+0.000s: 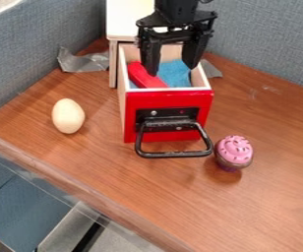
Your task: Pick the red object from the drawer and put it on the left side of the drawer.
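The black gripper (172,70) hangs over the drawer from the top edge, its two fingers spread apart with nothing held between them. Below it the drawer (134,106) stands pulled out, with a red front and a black handle. Inside the drawer, toward its left side, lies an elongated red object (143,78), partly hidden by the gripper's finger on that side. A blue item (174,74) is in the drawer to the right of the red object.
A white egg (68,116) sits on the table (124,182) left of the drawer. A pink-topped cupcake (233,151) stands right of the handle. The cabinet (122,22) is behind the drawer, with grey tape (82,62) at its left. Blue-grey partitions border the table.
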Controlling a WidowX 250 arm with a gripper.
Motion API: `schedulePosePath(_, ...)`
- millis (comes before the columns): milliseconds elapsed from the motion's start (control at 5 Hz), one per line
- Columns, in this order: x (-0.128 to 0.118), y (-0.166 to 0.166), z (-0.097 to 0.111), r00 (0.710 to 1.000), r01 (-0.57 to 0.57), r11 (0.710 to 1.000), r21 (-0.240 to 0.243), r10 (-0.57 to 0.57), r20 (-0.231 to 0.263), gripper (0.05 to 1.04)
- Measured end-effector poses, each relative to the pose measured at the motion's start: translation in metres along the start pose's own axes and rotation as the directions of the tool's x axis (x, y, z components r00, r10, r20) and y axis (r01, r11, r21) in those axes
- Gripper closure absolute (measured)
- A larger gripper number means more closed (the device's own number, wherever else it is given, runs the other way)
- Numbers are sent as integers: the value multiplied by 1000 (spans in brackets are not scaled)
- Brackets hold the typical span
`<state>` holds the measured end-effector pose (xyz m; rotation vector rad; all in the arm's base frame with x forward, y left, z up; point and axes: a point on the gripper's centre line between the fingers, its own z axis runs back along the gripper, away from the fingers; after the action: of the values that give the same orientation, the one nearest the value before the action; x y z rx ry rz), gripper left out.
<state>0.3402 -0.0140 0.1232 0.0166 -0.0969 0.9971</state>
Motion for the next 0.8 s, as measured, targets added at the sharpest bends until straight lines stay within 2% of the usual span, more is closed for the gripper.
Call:
schedulePosePath(400, 15, 0, -16, 998, -45, 998, -36, 46, 37, 83)
schedulePosePath(800, 19, -1, -26, 998, -30, 996, -84, 34, 52, 83)
